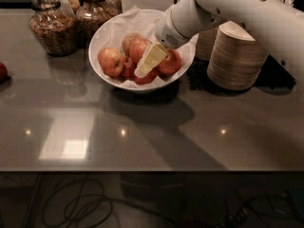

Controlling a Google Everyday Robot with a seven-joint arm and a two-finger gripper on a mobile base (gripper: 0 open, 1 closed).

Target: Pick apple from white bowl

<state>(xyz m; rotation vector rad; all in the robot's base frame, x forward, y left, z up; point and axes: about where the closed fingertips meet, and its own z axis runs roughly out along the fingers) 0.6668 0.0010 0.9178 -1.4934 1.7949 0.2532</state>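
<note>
The white bowl (102, 37), lined with crumpled white paper, stands at the back middle of the dark table and holds several red apples. My gripper (148, 61), cream-coloured at the end of the white arm, reaches down into the bowl from the upper right, its tip low among the apples. A round red-orange apple (137, 47) lies right against the gripper's left side. Another large apple (111, 61) sits at the bowl's left and one (171, 63) at the gripper's right. The gripper hides part of the apples beneath it.
A tall stack of tan disposable bowls (236, 56) stands close to the right of the white bowl, under the arm. Two glass jars (51, 25) (97, 8) stand at the back left. A red object (2, 72) shows at the left edge. Cables lie under the table.
</note>
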